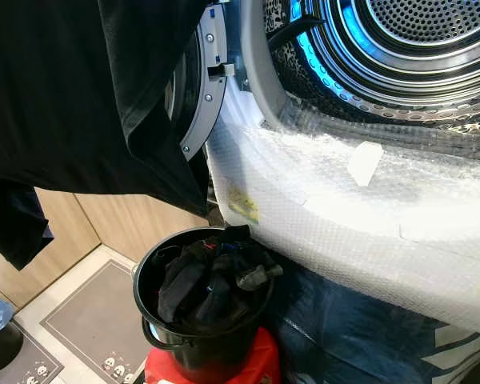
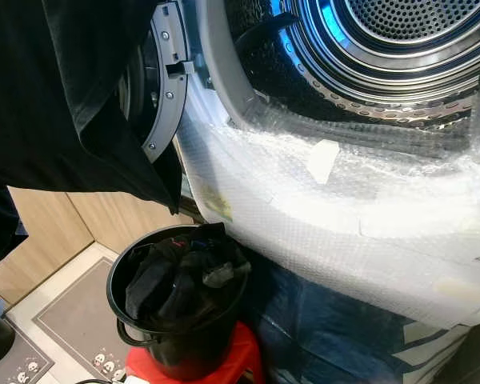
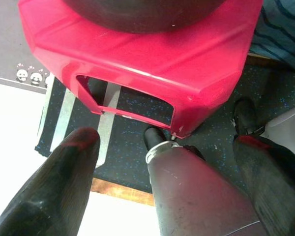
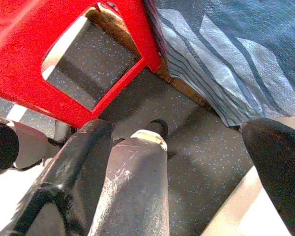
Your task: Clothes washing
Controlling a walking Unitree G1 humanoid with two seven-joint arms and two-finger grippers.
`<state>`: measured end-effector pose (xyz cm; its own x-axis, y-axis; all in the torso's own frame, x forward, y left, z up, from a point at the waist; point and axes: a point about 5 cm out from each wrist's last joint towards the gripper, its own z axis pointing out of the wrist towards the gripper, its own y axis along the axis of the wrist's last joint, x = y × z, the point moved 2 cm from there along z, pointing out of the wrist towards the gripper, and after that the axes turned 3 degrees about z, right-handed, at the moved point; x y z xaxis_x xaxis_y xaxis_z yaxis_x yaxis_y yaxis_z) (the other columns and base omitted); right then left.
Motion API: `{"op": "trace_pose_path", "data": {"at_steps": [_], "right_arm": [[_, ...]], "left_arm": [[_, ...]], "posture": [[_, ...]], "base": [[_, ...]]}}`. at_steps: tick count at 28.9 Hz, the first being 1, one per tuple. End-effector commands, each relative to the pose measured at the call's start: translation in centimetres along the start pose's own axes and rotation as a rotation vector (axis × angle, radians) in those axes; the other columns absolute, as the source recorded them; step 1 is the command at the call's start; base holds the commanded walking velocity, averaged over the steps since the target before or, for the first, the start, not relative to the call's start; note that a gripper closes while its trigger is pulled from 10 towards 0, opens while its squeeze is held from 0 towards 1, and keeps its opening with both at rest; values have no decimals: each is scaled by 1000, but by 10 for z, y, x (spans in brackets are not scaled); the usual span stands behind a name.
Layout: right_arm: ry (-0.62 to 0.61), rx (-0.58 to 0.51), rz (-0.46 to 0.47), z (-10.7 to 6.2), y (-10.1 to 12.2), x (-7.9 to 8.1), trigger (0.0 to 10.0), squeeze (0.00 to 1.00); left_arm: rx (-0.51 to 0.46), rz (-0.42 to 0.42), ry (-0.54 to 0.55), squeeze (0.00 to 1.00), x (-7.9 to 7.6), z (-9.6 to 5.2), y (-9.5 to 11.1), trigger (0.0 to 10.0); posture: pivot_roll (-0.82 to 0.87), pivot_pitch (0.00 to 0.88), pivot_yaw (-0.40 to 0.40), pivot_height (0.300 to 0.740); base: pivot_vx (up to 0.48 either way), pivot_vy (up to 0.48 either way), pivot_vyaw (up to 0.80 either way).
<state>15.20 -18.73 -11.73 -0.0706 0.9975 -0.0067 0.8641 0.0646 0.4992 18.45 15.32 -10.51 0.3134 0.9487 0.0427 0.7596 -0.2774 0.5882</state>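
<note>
A black garment (image 1: 104,96) hangs before the washer door (image 1: 204,88), hiding most of it. Dark clothes fill the black bucket (image 1: 200,352) on the red stool (image 3: 152,59). Left pincer (image 3: 167,162) and right pincer (image 4: 187,147) hang low by the stool, fingers spread apart.

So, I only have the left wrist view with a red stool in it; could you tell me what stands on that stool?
Observer: A black bucket full of dark clothes.
Operator: Thank you. Is the washer door open?
Observer: Yes, the steel drum is exposed, with bubble wrap over the machine's front.
Operator: And is anything hanging nearby?
Observer: A black garment hangs beside the door, above the bucket.
</note>
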Motion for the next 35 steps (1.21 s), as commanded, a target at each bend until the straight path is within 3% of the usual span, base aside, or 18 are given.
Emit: {"op": "trace_pose_path", "data": {"at_steps": [1, 2, 3, 4, 5, 6, 7, 12, 20, 28, 29, 33, 35], "right_arm": [[8, 10, 9, 0, -1, 4, 10000, 1000], [9, 10, 10, 0, -2, 4, 10000, 1000], [9, 11, 10, 0, -2, 4, 10000, 937], [9, 11, 10, 0, -2, 4, 10000, 0], [9, 12, 14, 0, -2, 3, 10000, 0], [9, 12, 14, 0, -2, 3, 10000, 0], [8, 13, 16, 0, -3, 3, 10000, 0], [3, 24, 15, -1, -6, 1, 10000, 0], [7, 30, 4, -1, -7, 0, 10000, 0], [7, 25, -24, 0, -2, -4, 10000, 0], [7, 25, -24, 0, -2, -4, 10000, 0], [21, 27, -64, 0, 1, -4, 10000, 0], [25, 27, -75, 0, 2, -4, 10000, 0]], "left_arm": [[8, 15, 41, 1000, 8, -2, -5, 10000], [7, 14, 52, 1000, 9, -2, -5, 10000], [2, 14, 63, 1000, 11, -3, -5, 10000], [-9, 10, 78, 1000, 13, -3, -4, 10000], [-16, 6, 92, 329, 15, -3, -3, 10000], [-16, 6, 92, 329, 15, -3, -3, 10000], [-22, 6, 109, 0, 17, -4, -3, 10000], [-54, -119, 218, 0, 34, -9, -7, 10000], [-135, -211, 358, 0, 55, -17, -5, 10000], [-376, -363, 573, 0, 80, -35, 13, 10000], [-376, -363, 573, 0, 80, -35, 13, 10000], [-584, -294, 676, 0, 79, -54, 27, 10000], [-625, -278, 687, 0, 79, -58, 29, 10000]], "posture": [[-54, 0, 56, 740], [-54, 0, 57, 740], [-54, 0, 57, 740], [-54, 0, 59, 740], [-53, 0, 59, 740], [-53, 0, 59, 740], [-53, 0, 60, 740], [-45, 0, 58, 740], [-27, 0, 44, 740], [4, 0, 24, 740], [4, 0, 24, 740], [35, 0, -2, 740], [46, 0, -11, 740]], "base": [[0, 0, 0], [0, 0, 0], [0, 0, 0], [0, 0, 0], [0, 0, 0], [0, 0, 0], [0, 0, 0], [0, 0, 0], [0, 0, 0], [0, 0, 0], [0, 0, 0], [0, 0, 0], [0, 0, 0]]}}
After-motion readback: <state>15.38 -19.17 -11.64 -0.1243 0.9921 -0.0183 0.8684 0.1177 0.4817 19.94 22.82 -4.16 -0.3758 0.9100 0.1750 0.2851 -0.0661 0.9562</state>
